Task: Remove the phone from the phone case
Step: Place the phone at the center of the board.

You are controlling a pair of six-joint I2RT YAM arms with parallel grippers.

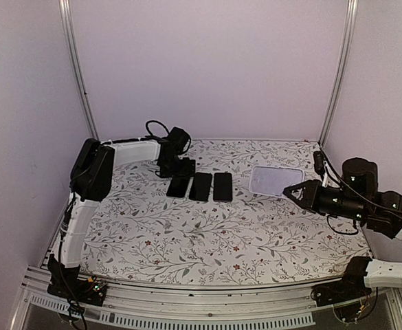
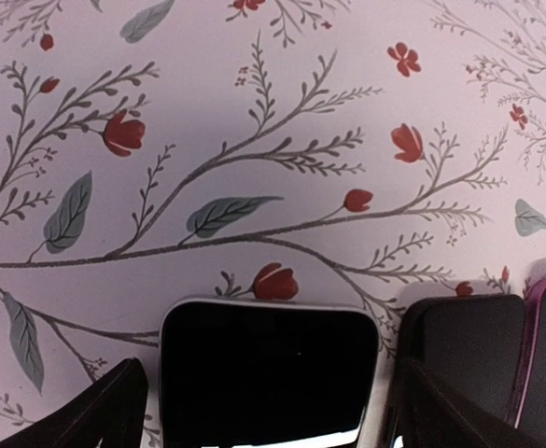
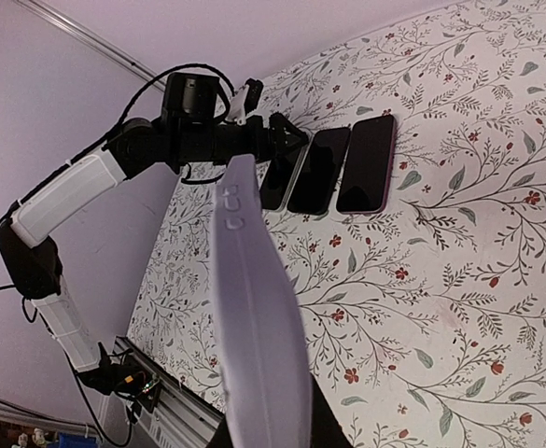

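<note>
Three black phones lie side by side on the floral table. My left gripper (image 1: 181, 167) hangs open over the far end of the leftmost phone (image 1: 179, 186). In the left wrist view that phone (image 2: 268, 345), with a silvery rim, lies flat between the spread fingers (image 2: 105, 411) of the left gripper (image 2: 271, 401), neither finger touching it. The clear, pale lavender phone case (image 1: 276, 180) is held up at its near right corner by my right gripper (image 1: 293, 191), which is shut on it. The case looks empty. Edge-on, the case (image 3: 254, 308) runs up the middle of the right wrist view and hides the fingers.
The middle phone (image 1: 201, 185) and the right phone (image 1: 222, 185), the latter with a purple rim (image 2: 534, 345), lie close beside the leftmost one. Pale walls and metal posts (image 1: 77, 69) enclose the table. An aluminium rail (image 1: 207, 299) runs along the near edge.
</note>
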